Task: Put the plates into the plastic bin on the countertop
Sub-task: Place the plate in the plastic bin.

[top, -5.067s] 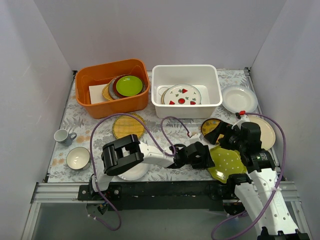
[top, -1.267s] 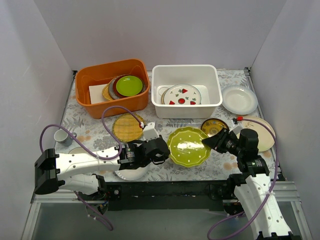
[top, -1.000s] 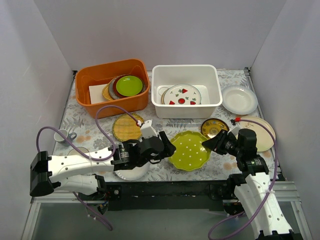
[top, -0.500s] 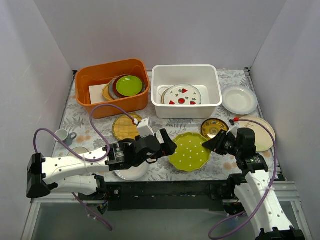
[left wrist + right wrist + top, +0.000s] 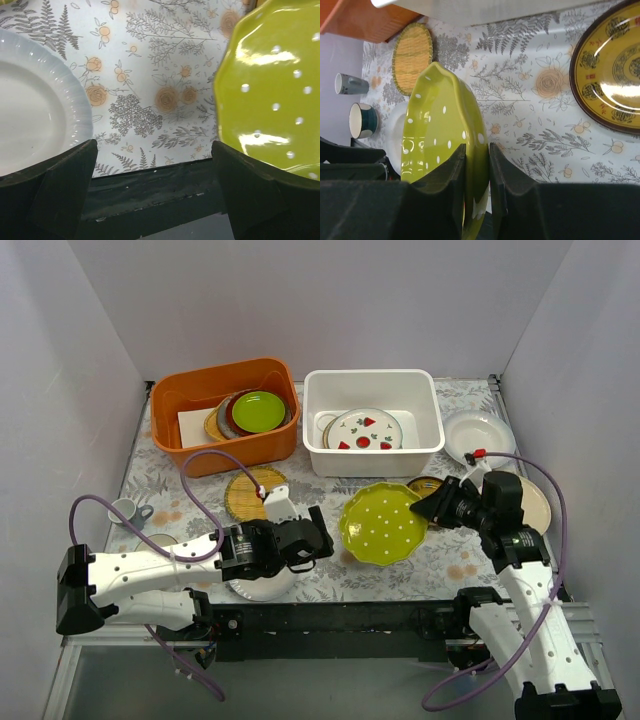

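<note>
The green white-dotted plate [image 5: 383, 523] hangs tilted over the countertop [image 5: 330, 585], in front of the plastic bin [image 5: 372, 382]. My right gripper [image 5: 437, 510] is shut on its right rim, and the right wrist view shows that rim [image 5: 440, 140] clamped between both fingers [image 5: 476, 172]. To the plate's left, my left gripper [image 5: 318, 537] stands open and holds nothing, and the plate [image 5: 272, 90] sits beyond its right finger. A white plate with red motifs [image 5: 365, 430] lies in the bin. The woven yellow plate [image 5: 255, 492], a plain white plate [image 5: 262, 585] and a dark-and-gold plate [image 5: 610, 75] rest on the countertop.
An orange tub [image 5: 190, 400] with stacked green and maroon plates stands left of the bin. A white plate [image 5: 478, 436] and a tan plate [image 5: 538, 508] lie at the right. A small cup [image 5: 125, 512] and a bowl [image 5: 362, 120] sit at the left.
My left gripper has opened, let go of the green plate and drawn back left. My right gripper has carried the plate up and toward the bin.
</note>
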You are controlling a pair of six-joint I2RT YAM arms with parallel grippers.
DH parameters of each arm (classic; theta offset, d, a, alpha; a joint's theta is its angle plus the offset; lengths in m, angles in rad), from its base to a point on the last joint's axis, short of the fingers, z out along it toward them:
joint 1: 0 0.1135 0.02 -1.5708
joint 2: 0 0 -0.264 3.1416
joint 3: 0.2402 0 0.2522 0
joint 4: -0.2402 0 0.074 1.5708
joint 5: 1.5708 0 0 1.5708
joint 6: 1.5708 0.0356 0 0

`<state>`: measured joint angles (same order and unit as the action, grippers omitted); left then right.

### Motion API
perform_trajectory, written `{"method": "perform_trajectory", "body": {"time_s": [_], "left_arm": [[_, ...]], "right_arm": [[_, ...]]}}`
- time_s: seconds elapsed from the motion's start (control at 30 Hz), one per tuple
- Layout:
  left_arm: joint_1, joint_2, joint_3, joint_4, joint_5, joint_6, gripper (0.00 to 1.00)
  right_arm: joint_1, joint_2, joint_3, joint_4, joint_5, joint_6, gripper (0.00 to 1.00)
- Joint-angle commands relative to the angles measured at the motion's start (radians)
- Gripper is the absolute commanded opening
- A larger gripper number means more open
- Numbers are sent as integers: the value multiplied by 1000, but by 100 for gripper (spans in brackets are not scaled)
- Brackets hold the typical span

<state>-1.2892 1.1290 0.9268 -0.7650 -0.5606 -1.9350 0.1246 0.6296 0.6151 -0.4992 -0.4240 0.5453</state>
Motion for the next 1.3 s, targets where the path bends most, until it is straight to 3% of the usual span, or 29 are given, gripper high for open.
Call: {"method": "perform_trajectory", "body": {"time_s": [0.0, 0.33, 0.7, 1.27], "left_arm": [[2, -17, -20, -82, -42, -85, 98], [7, -38, -112, -89, -15, -171, 98], [8, 11, -114, -83, -7, -176, 98], [8, -11, -149, -94, 4, -211, 98]], "right_arm": [[3, 42, 171, 68, -70, 1, 1], [1, 183, 366, 99, -81, 2, 1], [1, 390, 601, 159, -65, 13, 1], [1, 642, 790, 281, -21, 51, 1]]}}
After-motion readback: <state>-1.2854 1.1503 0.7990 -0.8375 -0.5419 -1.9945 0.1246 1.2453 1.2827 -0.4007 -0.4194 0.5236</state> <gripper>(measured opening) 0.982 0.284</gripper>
